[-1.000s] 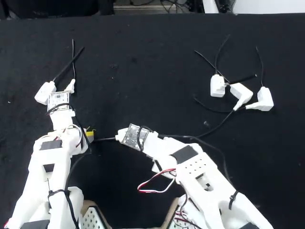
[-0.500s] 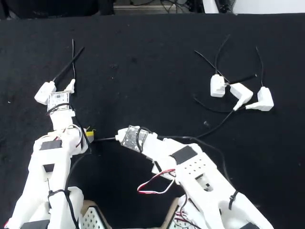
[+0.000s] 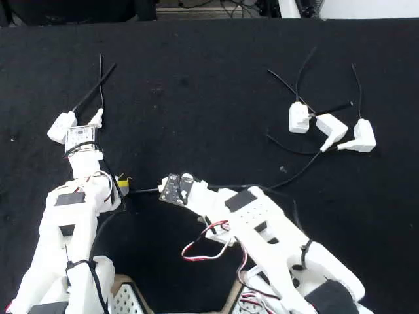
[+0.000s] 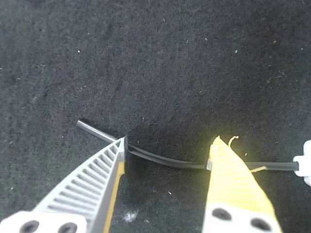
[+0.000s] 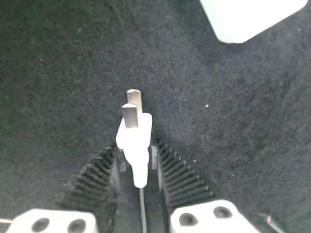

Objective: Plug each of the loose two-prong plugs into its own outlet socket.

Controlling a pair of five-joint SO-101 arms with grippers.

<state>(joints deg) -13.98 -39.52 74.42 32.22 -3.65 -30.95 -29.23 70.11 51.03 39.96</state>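
My right arm (image 3: 262,222) lies low near the tabletop's (image 3: 196,85) front edge. My right jaws are clenched on a white two-prong plug (image 5: 135,133), its prongs pointing away. My left jaws stand released, straddling a black cord (image 4: 165,161) on the tabletop.

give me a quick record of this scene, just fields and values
table: black table
left gripper: open, straddling a black cable that lies on the table
right gripper: shut on a white two-prong plug
plug state: prongs bare, pointing away from the arm, not in any socket
far right: three white pieces with black cables, bunched together, no gripper near them
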